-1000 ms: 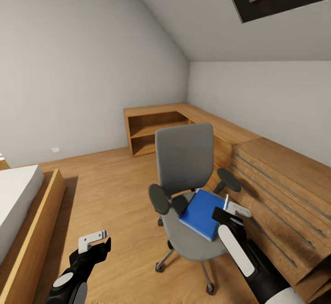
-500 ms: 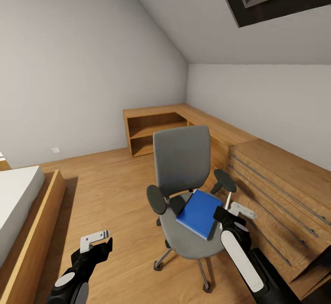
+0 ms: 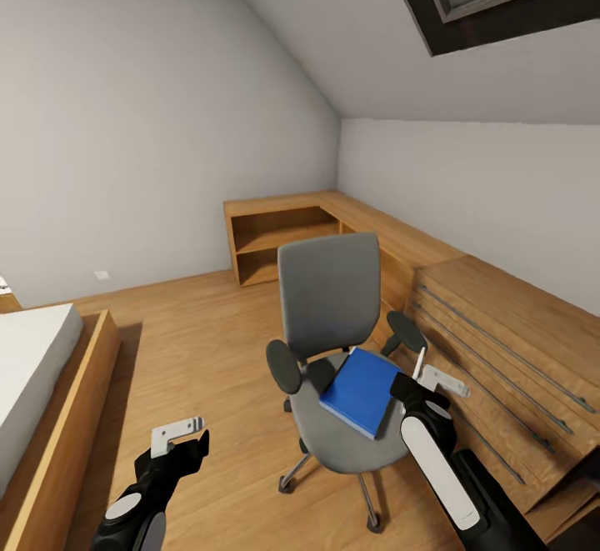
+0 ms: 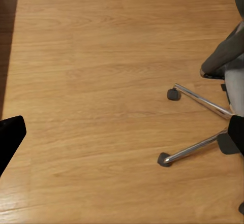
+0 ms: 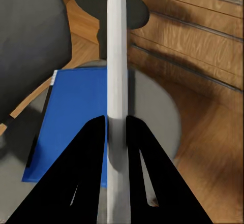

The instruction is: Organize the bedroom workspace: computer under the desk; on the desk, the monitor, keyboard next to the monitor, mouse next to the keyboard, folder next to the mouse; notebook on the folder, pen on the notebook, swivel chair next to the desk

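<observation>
The right tool (image 5: 117, 132) is closed on the white pen (image 5: 117, 56) just beside the swivel chair (image 3: 333, 301), where the blue folder (image 3: 360, 390) lies on the seat; I think a weak grip could drop the pen, while the left tool (image 3: 179, 434) is open and empty.

Wooden floor (image 3: 192, 343), grey swivel chair (image 3: 333, 301) standing on it by its casters, blue folder (image 3: 361, 390) lying flat on the chair seat, wooden bed frame (image 3: 67, 418) at the floor's edge
</observation>
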Controlling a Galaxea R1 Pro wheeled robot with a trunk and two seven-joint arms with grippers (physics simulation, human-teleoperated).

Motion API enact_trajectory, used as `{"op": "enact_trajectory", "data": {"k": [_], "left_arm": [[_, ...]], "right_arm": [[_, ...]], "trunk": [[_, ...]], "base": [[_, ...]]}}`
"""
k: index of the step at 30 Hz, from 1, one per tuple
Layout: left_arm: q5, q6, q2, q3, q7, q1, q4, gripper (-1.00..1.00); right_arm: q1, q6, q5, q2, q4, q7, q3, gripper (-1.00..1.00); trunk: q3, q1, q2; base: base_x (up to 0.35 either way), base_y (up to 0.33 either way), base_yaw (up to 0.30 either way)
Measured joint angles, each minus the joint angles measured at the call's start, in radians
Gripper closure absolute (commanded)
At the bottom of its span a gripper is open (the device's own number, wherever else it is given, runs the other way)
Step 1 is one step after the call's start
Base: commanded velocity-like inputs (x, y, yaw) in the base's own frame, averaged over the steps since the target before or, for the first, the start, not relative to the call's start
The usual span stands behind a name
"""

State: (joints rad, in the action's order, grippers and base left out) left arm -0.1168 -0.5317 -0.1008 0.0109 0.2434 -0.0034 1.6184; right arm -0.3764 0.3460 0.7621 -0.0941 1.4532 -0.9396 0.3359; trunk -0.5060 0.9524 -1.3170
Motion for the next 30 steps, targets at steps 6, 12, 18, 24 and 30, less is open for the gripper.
{"op": "enact_trajectory", "data": {"k": [6,12,18,24,30], "left_arm": [[0.000,0.000,0.000,-0.001,0.000,0.000,0.000,-1.00],[0.000,0.000,0.000,-0.002,0.000,0.000,0.000,-1.00],[0.000,-0.001,0.000,-0.002,-0.002,0.000,0.000,-1.00],[-0.001,-0.002,0.001,-0.002,-0.004,0.000,-0.003,-1.00],[0.000,-0.001,0.003,-0.002,-0.005,0.000,-0.006,-1.00]], "right_arm": [[0.000,0.000,0.000,0.000,0.001,-0.011,0.001,1.00],[0.000,-0.001,0.000,0.000,0.000,-0.013,0.000,1.00],[0.000,0.000,0.000,-0.001,-0.001,-0.013,-0.002,1.00],[0.000,0.000,0.001,-0.002,-0.001,-0.013,-0.020,1.00],[0.000,0.001,0.002,-0.009,-0.002,-0.013,-0.051,1.00]], "trunk": [[0.019,-0.023,0.042],[0.038,-0.046,0.084],[0.047,-0.058,0.105],[0.047,-0.058,0.105],[0.047,-0.058,0.105]], "base": [[0.000,0.000,0.000],[0.000,0.000,-0.004],[0.000,0.000,-0.184],[0.000,0.000,-0.257],[0.000,-0.085,-0.264]]}}
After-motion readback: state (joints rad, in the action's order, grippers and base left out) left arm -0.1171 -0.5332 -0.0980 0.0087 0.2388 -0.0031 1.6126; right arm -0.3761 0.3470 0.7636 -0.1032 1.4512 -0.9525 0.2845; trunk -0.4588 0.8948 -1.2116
